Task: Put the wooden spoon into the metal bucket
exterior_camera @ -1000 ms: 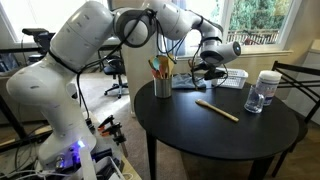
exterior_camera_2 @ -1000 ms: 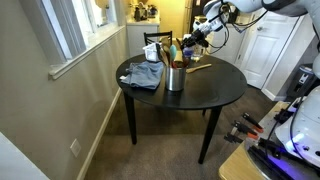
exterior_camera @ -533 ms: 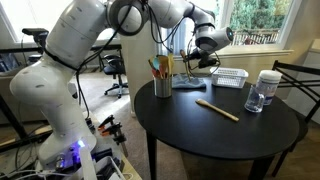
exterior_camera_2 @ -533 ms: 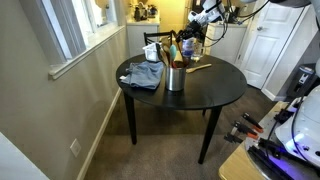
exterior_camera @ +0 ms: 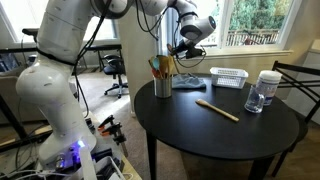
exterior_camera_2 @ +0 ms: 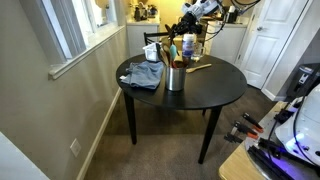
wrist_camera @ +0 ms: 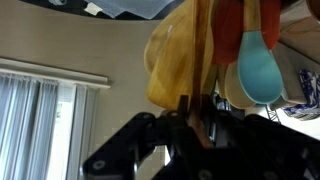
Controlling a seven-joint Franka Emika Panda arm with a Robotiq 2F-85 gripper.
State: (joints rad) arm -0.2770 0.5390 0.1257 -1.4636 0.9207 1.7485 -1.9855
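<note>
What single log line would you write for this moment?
gripper: aloft near metal bucket | wooden spoon: lying on table | task: not done

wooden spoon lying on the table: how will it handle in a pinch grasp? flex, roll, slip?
Probably stiff: the wooden spoon lies straight, with no sag or bend. Likely light, since it looks long and very slim. It lies flat on the smooth dark table with nothing touching it, so an off-centre touch may pivot or slide it rather than lift it.

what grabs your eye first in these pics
The bulky white robot arm dominates an exterior view, its gripper hanging high near the metal bucket of upright utensils. The wooden spoon lies flat on the round black table, and a teal spoon head crowds the wrist view.
</note>
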